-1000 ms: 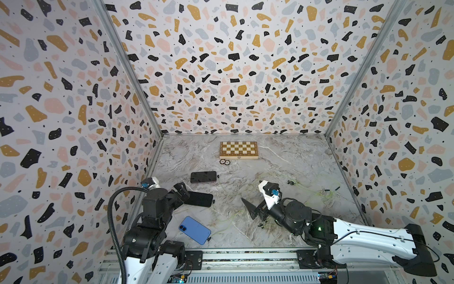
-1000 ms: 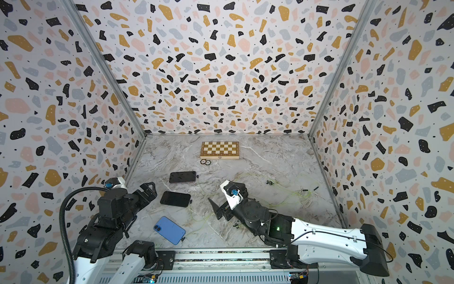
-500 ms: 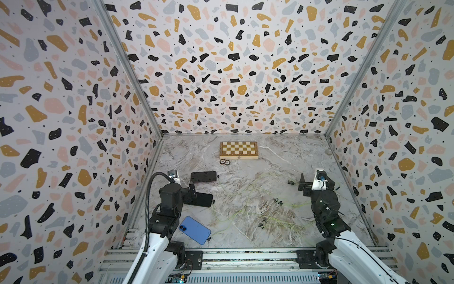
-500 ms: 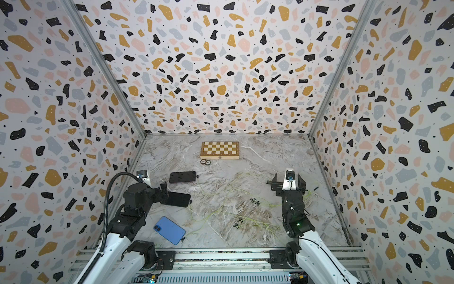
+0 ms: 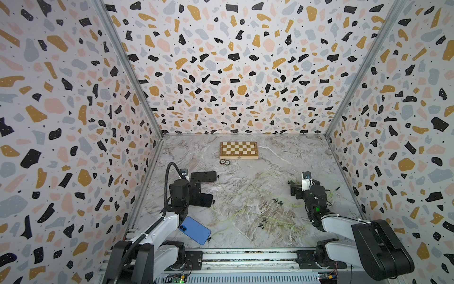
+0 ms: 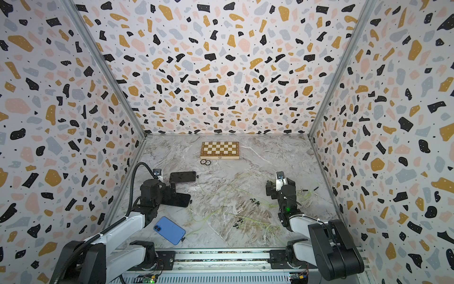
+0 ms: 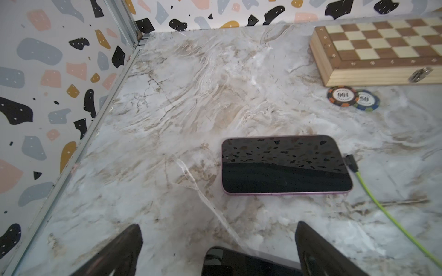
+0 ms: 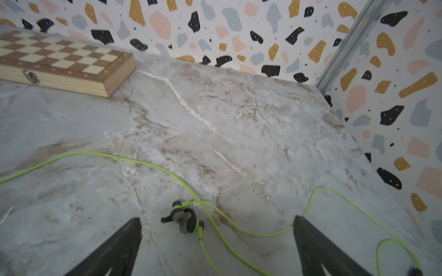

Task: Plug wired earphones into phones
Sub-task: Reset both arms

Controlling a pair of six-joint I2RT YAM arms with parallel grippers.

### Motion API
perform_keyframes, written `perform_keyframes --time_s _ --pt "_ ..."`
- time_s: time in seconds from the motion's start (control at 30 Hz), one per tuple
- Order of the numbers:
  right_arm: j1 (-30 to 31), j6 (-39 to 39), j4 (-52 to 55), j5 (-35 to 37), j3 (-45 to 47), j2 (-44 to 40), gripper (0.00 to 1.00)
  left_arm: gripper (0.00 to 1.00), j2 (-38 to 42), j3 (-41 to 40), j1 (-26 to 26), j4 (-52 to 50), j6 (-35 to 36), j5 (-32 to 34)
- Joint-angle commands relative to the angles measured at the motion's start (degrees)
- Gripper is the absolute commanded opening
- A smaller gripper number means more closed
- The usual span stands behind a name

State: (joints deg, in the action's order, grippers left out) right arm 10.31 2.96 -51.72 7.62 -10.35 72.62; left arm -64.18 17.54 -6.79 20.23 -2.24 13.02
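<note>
Judging by the layout, the last connection is already made. Three phones are counted on the left of the tabletop [image 5: 282, 157]. A far phone [image 7: 284, 165] is shown in the left wrist view with a black plug [image 7: 350, 162] set against its right end. A middle phone [image 5: 206, 200] is partly hidden, and a plug is set at its right end. A blue phone [image 5: 195, 230] is nearest, with a third plug [image 5: 208, 239] at its near corner.

The left fingers [image 7: 114, 253] are spread wide and empty just above the middle phone's end. The right fingers [image 8: 112, 251] are also held apart and empty, over a pair of earbuds [image 8: 184, 218]. The earphones [image 8: 83, 153] are strewn as green cords across the middle and right. Three bud pairs are counted over all views, so three sets are judged.

A small black piece near the right wall is taken for a loose plug [image 5: 336, 188]. It probably does not need to be carried to the middle phone, which already has a plug.

One chessboard [image 5: 238, 150] and two poker chips [image 7: 343, 95] are also seen.
</note>
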Motion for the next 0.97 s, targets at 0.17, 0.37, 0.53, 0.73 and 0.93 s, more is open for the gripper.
perform_keyframes --time_s 0.17,0.37,0.53,0.73,0.93 --pt "-7.05 -2.35 -16.94 -8.48 -2.46 12.10 1.00 0.99 -12.73 -2.97 1.69 30.77 3.17 -3.07" --pt "-6.54 -2.00 -15.88 -7.69 -2.71 11.79 0.99 0.99 -16.68 1.14 2.37 26.54 0.99 0.15" --pt "-6.41 -1.74 -15.84 -7.66 -2.68 11.87 0.99 0.99 -16.64 1.10 2.40 26.50 0.49 1.25" --pt "-6.08 -1.64 -15.75 -7.32 -2.99 12.16 0.99 0.99 -16.55 1.22 2.40 25.98 0.50 1.03" --pt "-6.02 -1.65 -15.90 -7.33 -2.73 11.93 0.99 0.99 -16.51 1.27 2.41 26.00 0.48 0.99"
